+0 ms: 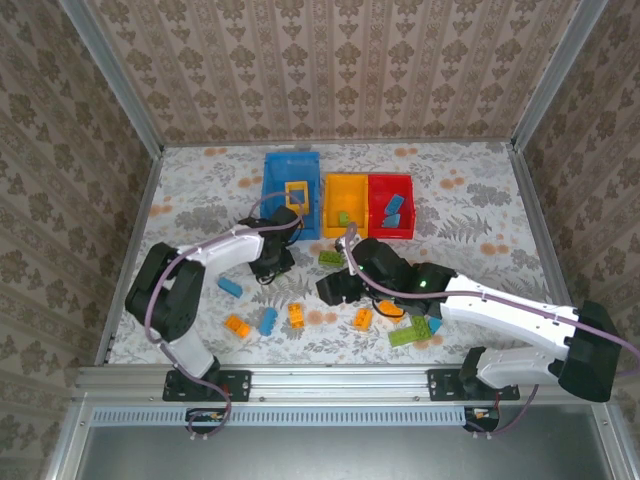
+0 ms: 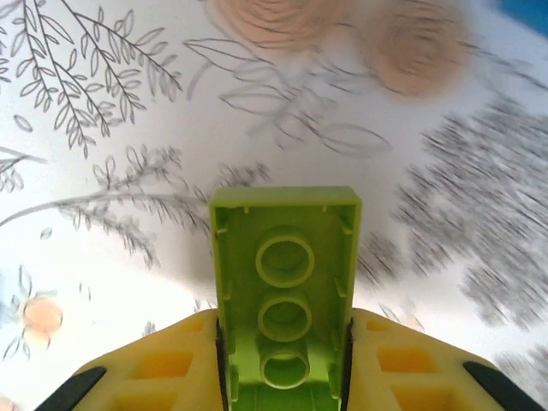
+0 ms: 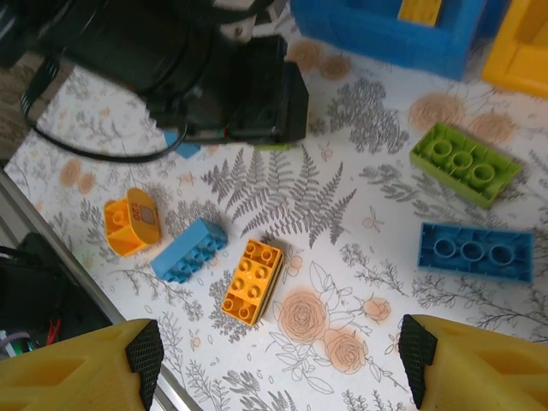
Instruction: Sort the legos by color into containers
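- My left pincer [image 2: 284,332] is clamped on a lime-green brick [image 2: 285,265], its pads pressing the two long walls. The hollow underside faces the wrist camera and the far end juts past the fingertips. I cannot tell whether the brick is clear of the flowered desk [image 2: 103,214].
- My right pincer [image 3: 282,355] hangs wide open and empty above loose pieces, with an orange brick [image 3: 252,281] and a blue brick [image 3: 190,250] lying just beside each other.
- The held brick looks light, stiff and glossy. I judge it won't crush, but its smooth walls could pivot in a grip this close to one end. The flat long walls at mid-length are the safer hold, never the studs.
- Toward the far side of the desk stand the blue bin [image 1: 275,200], the yellow bin [image 1: 331,205] and the red bin [image 1: 408,220]. The yellow one has a green piece [image 1: 343,217] in it, which is probably where mine belongs.
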